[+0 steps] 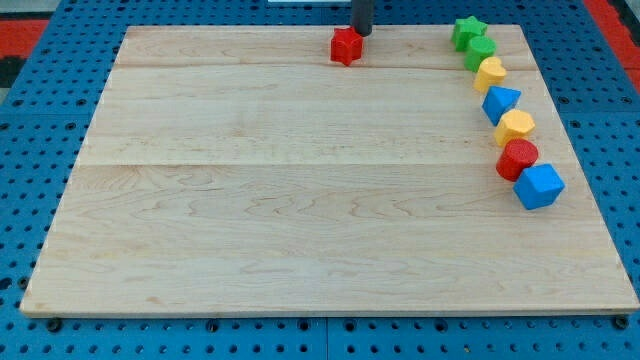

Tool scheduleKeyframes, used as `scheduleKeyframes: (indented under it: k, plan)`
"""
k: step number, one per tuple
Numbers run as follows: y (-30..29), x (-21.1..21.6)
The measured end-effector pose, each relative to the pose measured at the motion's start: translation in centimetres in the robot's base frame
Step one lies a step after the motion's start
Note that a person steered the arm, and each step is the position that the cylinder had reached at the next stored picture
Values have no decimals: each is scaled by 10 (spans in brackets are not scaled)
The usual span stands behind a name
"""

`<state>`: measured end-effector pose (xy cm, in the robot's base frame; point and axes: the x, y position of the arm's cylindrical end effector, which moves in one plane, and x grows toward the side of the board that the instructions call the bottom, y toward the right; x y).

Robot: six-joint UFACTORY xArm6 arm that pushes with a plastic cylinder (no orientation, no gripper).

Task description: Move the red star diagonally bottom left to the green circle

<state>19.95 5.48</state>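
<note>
The red star lies near the top edge of the wooden board, a little right of centre. My tip is just above and to the right of the red star, touching or almost touching it. The green circle lies far to the star's right, in a curved line of blocks near the board's right edge.
The line runs down the right side: a green star at its top, then the green circle, a yellow block, a blue triangular block, a yellow hexagon, a red circle and a blue cube.
</note>
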Motion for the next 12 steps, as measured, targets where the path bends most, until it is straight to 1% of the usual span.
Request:
scheduleKeyframes:
  k: [3, 5, 6, 7, 9, 11, 12]
  plan:
    - [-11, -7]
    - [-33, -4]
    - [-34, 9]
    - [-34, 12]
    - [-11, 12]
    - [-20, 15]
    - [-25, 33]
